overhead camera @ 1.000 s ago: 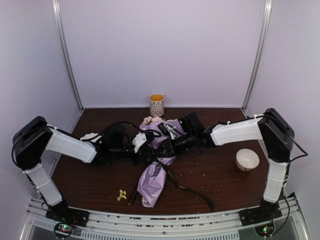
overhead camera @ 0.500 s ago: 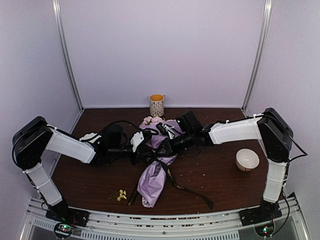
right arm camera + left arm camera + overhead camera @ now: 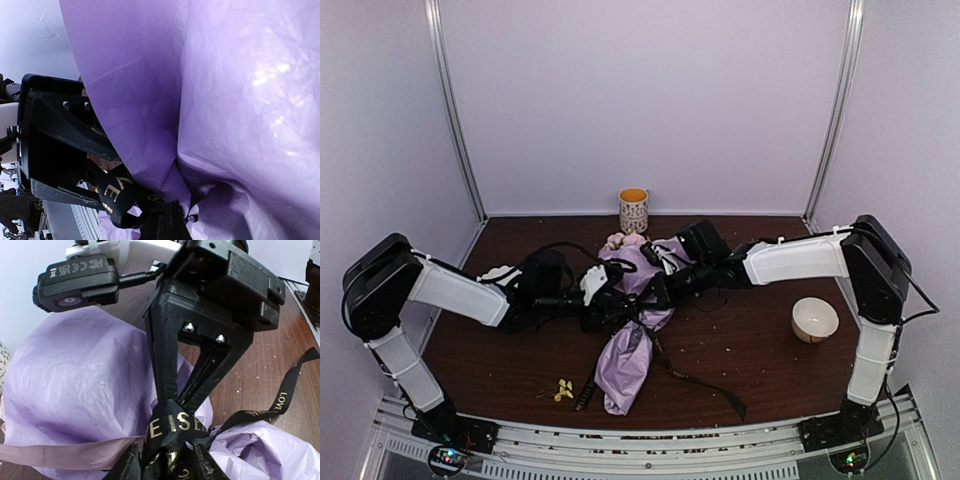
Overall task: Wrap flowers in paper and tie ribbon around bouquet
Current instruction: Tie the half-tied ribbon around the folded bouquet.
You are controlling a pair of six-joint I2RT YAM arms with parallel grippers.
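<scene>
mug (image 3: 634, 210) shows yellow inside, perhaps liquid; ribbon (image 3: 280, 405) reads "love"; right gripper (image 3: 175, 405) clamps it, left gripper (image 3: 167, 467) stands parted.

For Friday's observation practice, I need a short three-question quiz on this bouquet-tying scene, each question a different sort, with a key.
1. True or false: the ribbon passes round the bouquet.
2. The right gripper is shut on: A) a spoon B) the ribbon C) scissors.
3. What stands at the far edge of the table, behind the bouquet?
Key: 1 true; 2 B; 3 the mug.
</scene>
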